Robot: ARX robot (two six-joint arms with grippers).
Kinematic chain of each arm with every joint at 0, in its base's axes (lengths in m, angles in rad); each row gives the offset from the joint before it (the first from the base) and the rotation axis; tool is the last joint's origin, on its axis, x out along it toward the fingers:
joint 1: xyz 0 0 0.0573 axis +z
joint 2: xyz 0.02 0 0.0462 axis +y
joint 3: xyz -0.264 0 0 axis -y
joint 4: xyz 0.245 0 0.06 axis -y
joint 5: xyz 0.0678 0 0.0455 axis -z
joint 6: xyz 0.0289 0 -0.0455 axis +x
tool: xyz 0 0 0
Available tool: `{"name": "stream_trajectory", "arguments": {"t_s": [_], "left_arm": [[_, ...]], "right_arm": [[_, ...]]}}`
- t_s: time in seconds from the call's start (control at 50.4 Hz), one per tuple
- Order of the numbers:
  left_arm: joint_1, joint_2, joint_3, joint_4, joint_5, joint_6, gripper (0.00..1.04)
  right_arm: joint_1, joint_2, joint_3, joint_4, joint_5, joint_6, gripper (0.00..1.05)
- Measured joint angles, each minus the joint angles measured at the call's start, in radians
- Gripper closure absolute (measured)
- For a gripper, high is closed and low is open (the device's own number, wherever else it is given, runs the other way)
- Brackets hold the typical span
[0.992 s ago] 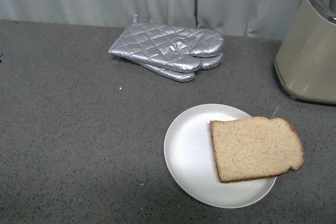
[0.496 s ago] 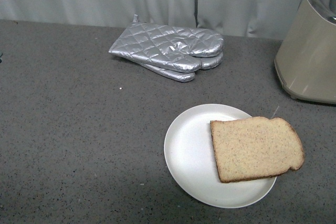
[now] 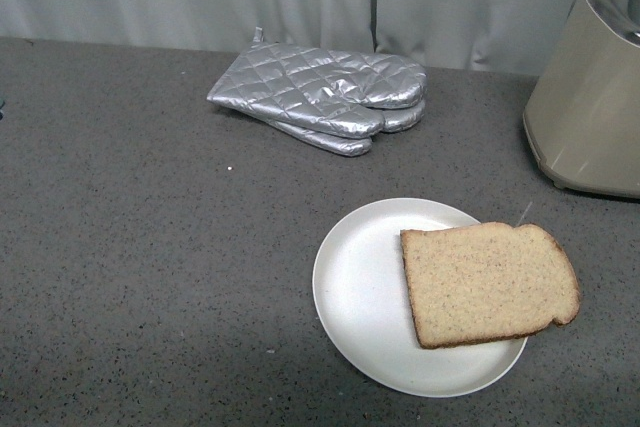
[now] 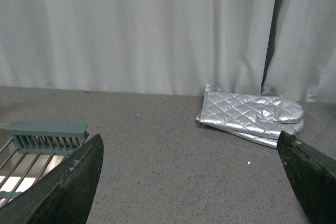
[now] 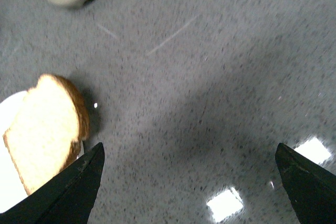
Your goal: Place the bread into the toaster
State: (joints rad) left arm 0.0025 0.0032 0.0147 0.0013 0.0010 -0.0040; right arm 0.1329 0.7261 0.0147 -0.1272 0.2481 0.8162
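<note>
Front view: bread [image 3: 488,283] lengthwise left-right, rounded top rightward

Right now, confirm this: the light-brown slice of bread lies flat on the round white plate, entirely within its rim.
Not entirely. The light-brown slice of bread lies flat on the round white plate, but its rounded crust end sticks out past the rim on the right. The front view shows it.

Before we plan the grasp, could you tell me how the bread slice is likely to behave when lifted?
The bread is one thin, soft-looking slice, so it is probably light and may sag or dent if pinched hard. Its rounded end overhangs the plate, which may offer an edge to grip.
</note>
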Motion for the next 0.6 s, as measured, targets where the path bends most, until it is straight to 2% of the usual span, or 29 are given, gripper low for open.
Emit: {"name": "stream_trajectory", "arguments": {"t_s": [0.159, 0.377, 0.595], "left_arm": [[0.0, 0.0, 0.0, 0.0, 0.0, 0.0, 0.07], [0.0, 0.0, 0.0, 0.0, 0.0, 0.0, 0.07], [0.0, 0.0, 0.0, 0.0, 0.0, 0.0, 0.07]], "right_arm": [[0.094, 0.229, -0.012, 0.232, 0.008, 0.123, 0.09], [0.101, 0.57, -0.013, 0.656, -0.01, 0.202, 0.09], [0.111, 0.864, -0.007, 0.911, -0.031, 0.214, 0.09]]}}
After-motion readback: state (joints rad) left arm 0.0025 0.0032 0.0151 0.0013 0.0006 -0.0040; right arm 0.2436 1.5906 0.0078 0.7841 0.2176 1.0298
